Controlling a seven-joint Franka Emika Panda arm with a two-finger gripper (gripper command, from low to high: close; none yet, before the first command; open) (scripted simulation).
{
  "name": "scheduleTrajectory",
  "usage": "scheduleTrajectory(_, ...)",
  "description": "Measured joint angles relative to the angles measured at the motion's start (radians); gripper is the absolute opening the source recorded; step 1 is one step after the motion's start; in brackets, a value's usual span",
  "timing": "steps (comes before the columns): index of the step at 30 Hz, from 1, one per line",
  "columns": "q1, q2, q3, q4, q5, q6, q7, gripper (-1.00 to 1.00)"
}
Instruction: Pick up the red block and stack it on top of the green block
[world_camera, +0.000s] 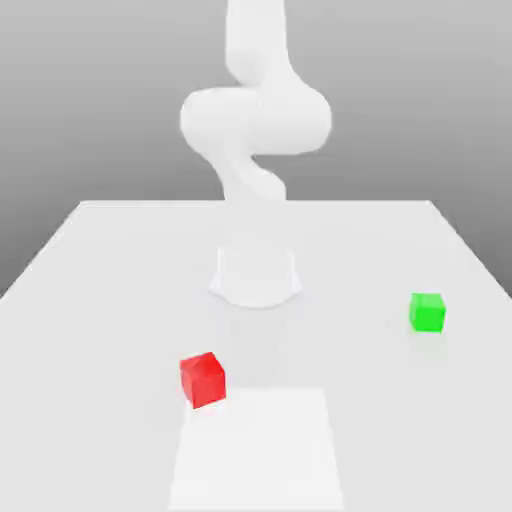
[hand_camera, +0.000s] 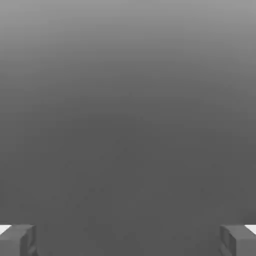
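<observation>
The red block (world_camera: 203, 379) sits on the white table (world_camera: 90, 300), in front of the arm's base and toward the exterior view's left. The green block (world_camera: 427, 312) rests apart from it, on the exterior view's right and a bit farther back. In the hand view my gripper (hand_camera: 128, 240) is open: one grey fingertip (hand_camera: 17, 240) and the other far across stand wide apart, with nothing between them and only plain grey background beyond. Neither block is touched.
The white arm rises from its round base (world_camera: 255, 277) at the table's middle and bends upward out of the exterior view. A paler rectangular patch (world_camera: 256, 450) lies at the table's front edge, just beside the red block.
</observation>
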Motion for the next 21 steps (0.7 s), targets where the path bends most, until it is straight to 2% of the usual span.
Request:
scheduleTrajectory(6,-0.009,0.178,-0.037,-0.184,-0.082,0.138,-0.133,0.00)
scheduleTrajectory(12,-0.023,0.363,-0.123,-0.375,-0.129,0.285,-0.303,0.00)
scheduleTrajectory(17,-0.021,0.546,-0.234,-0.559,-0.111,0.440,-0.525,0.00)
scheduleTrajectory(21,-0.007,0.640,-0.263,-0.592,-0.074,0.517,-0.599,0.00)
